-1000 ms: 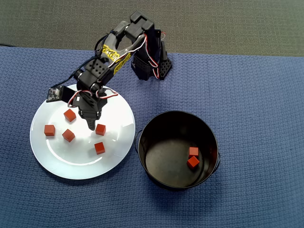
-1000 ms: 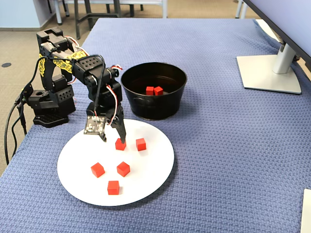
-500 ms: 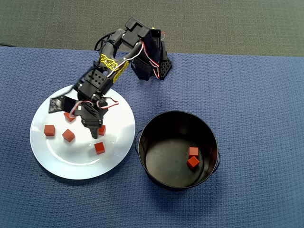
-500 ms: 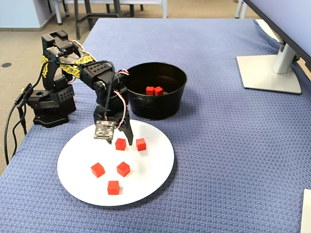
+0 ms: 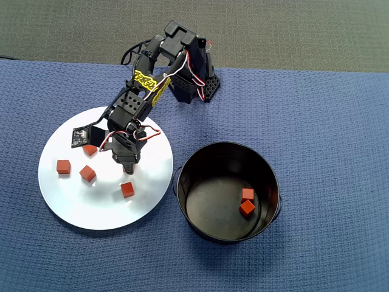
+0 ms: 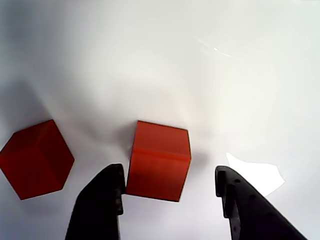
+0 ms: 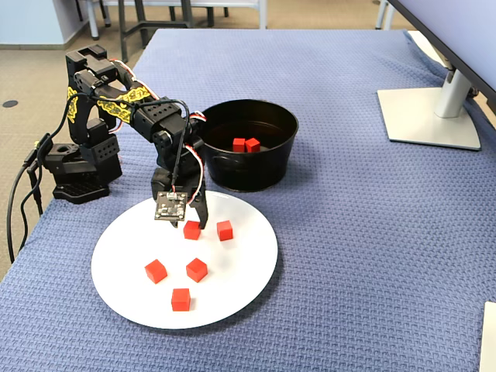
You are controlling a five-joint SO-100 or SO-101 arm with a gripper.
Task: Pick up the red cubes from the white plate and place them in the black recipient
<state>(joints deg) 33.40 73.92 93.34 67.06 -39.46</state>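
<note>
Reaching down over the white plate (image 5: pixel 73 207), your claw (image 6: pixel 167 192) stands open around one red cube (image 6: pixel 159 160). In the wrist view the left finger (image 6: pixel 102 200) touches or almost touches the cube's lower left corner, while the right finger (image 6: pixel 240 205) is apart from it, with bare plate between them. A second cube (image 6: pixel 35 157) lies to the left of the left finger, outside the claw.

From overhead you see the claw (image 5: pixel 130 168) pointing down near the plate's right half; the cube between its fingers is mostly hidden there by the arm. Three more cubes show clearly on the plate: one (image 5: pixel 63 166) near the left side, one (image 5: pixel 87 173) beside it, and one (image 5: pixel 127 189) just below the claw. Another (image 5: pixel 90 149) shows partly under the wrist camera board.

In the fixed view you count five cubes on the plate (image 7: pixel 240 287), and the claw (image 7: pixel 191 223) sits over the one (image 7: pixel 191 229) nearest to the arm.

The black recipient (image 5: pixel 267 164) stands on the blue bench (image 5: pixel 328 121) just beside the plate, to the right in the overhead view. Two cubes (image 5: pixel 247 201) lie inside it, touching each other.
</note>
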